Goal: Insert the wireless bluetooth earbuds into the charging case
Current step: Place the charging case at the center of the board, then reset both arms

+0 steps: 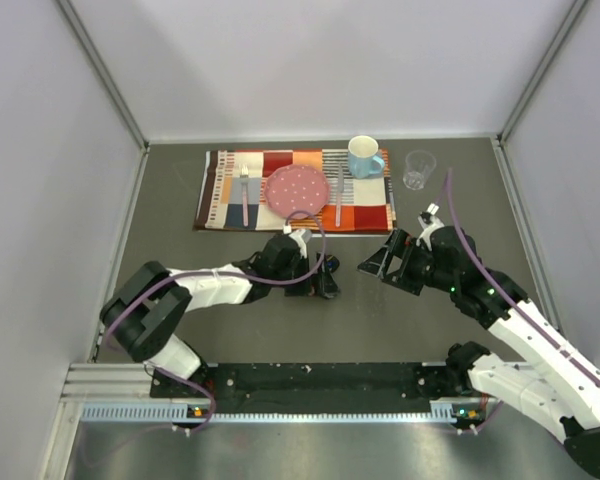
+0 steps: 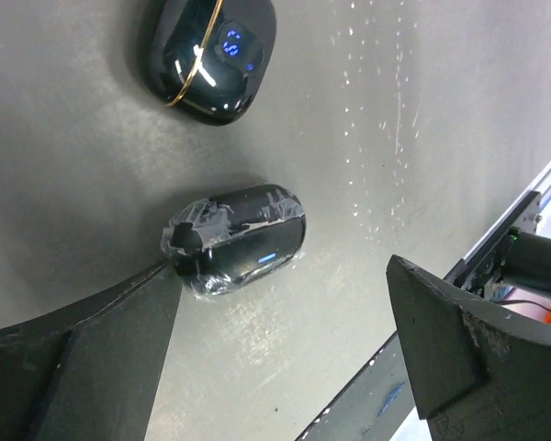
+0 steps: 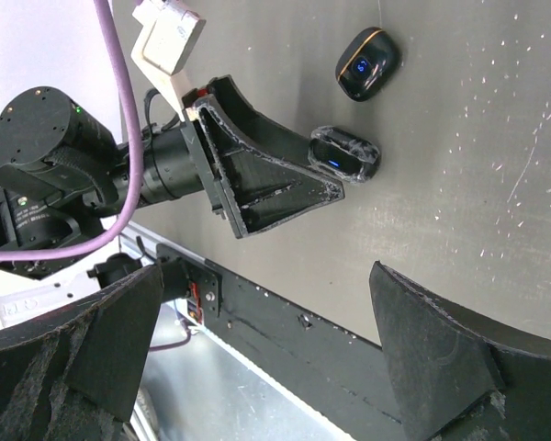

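1. Centrally, the left gripper (image 2: 283, 276) hangs low over the grey table (image 2: 422, 138), its jaws spread wide and clasping nothing.
2. Taped case (image 2: 239, 241): a black oval charging case wrapped in clear tape, lying on the table. One end touches the tip of one finger (image 2: 83, 358) of the left gripper; the other finger stands well apart. A short blue bar glows on its side.
3. Gold-trimmed case (image 2: 207, 55): a second black oval case, near the taped case but not touching it. Its blue lit display shows characters too blurred to read.
4. Earbuds: none can be told apart from the cases in any view.
5. Right gripper (image 3: 266, 276): jaws wide and empty, to the right of the left gripper and apart from it.
6. Far side of the table: a patchwork placemat (image 1: 225, 190) bears a pink dotted plate (image 1: 297, 187) and a light-blue mug (image 1: 364, 157). A clear glass (image 1: 418, 169) stands just off the mat's right edge.
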Robot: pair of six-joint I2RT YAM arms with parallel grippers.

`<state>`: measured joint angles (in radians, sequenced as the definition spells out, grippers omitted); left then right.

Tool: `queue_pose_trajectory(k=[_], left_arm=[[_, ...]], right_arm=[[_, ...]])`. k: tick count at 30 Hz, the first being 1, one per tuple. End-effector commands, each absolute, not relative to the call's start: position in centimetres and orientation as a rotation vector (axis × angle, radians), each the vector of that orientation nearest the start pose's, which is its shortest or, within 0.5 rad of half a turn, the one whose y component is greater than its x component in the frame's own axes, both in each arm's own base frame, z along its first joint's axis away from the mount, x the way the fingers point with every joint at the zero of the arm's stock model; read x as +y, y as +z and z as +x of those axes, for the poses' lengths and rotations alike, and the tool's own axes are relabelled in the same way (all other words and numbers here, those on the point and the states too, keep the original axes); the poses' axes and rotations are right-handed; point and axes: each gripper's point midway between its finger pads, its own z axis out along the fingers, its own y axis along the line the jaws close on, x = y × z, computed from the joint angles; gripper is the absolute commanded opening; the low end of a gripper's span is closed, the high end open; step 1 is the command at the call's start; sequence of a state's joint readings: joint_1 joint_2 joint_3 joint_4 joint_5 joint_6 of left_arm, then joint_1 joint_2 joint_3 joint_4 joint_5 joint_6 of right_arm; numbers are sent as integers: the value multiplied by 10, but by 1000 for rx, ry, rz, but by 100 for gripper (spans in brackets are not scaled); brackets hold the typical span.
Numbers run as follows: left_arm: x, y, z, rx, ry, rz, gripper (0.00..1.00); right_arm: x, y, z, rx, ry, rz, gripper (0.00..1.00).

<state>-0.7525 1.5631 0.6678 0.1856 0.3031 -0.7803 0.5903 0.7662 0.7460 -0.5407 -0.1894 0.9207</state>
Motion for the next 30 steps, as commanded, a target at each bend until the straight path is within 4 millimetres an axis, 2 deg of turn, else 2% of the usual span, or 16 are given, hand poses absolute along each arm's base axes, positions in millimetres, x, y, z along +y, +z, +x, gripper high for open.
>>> queue_pose_trajectory(k=[1,3,4,6,7,9,10,12,13,15,17,21,22,25,26,30], left_arm=[[-294,48,218,2523,-933,167,99],[-283,49,220,2529,-858,157,99],[-280,61,223,2488,-846,161,99],[-263,66,227,2469,-744,133,99],[-259,85,230,2400,-746,139,99],[-243,100,239,2319,-668,108,99],[-240,123,242,2224,-681,136,99],[-226,139,253,2128,-632,77,99],[-223,157,255,2059,-629,109,99],[-218,174,256,1990,-605,163,99],[-203,195,261,1915,-527,184,99],[-184,210,267,1863,-493,217,99],[-176,209,272,1878,-518,213,99],[-151,202,285,1918,-533,128,99],[-150,203,285,1899,-550,132,99],[-141,208,286,1853,-546,57,99]], right_arm=[[201,210,189,2267,1042,252,94],[199,212,190,2260,1024,243,94],[196,213,192,2252,998,231,94],[191,216,194,2247,957,225,95],[187,217,197,2238,920,217,95],[181,221,199,2236,877,211,95],[177,221,202,2232,835,195,95],[170,223,207,2231,779,195,95],[164,220,208,2238,735,187,95],[156,218,214,2236,675,198,95],[146,213,223,2245,609,197,95],[121,205,238,2246,503,207,99],[108,203,244,2243,449,225,99],[92,199,250,2248,414,243,99],[82,197,253,2245,390,277,99],[70,197,253,2222,338,286,99]])
